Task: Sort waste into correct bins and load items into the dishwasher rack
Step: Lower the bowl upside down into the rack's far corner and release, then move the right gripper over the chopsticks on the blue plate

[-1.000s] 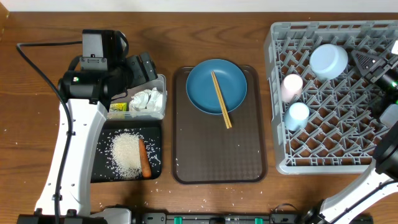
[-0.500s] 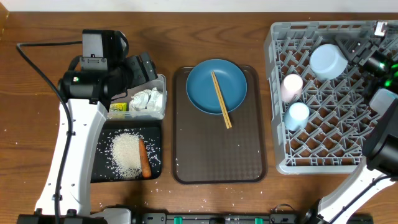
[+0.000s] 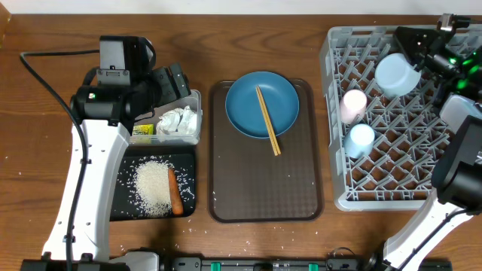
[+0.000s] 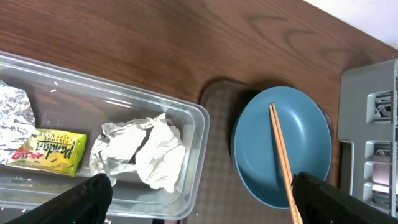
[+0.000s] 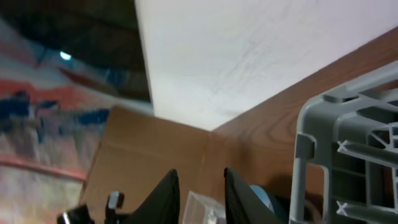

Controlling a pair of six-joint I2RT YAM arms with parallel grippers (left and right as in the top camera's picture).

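My left gripper (image 3: 169, 83) hangs open over the clear tub (image 4: 198, 134), which holds the white tissue (image 4: 146, 152), the yellow-green wrapper (image 4: 46, 151) and the foil scrap (image 4: 13, 106). Rice (image 3: 154, 187) and the carrot (image 3: 175, 192) lie in the black tray (image 3: 124, 207). The chopsticks (image 3: 267, 120) rest across the dark blue plate (image 3: 252, 113). In the grey rack (image 3: 407, 188) sit the pale bowl (image 3: 398, 74), the pink cup (image 3: 353, 104) and the light blue cup (image 3: 362, 138). My right gripper (image 3: 413, 41) hovers at the rack's far edge beside the bowl, slightly open and holding nothing.
The plate stands on a large brown serving tray (image 3: 263, 188) between the bins and the rack. A few rice grains are scattered in the black tray. A black cable (image 3: 45, 83) loops at the far left.
My right gripper has swung from the rack's right edge up and to the left, to its far edge next to the bowl. The left arm has stayed still.
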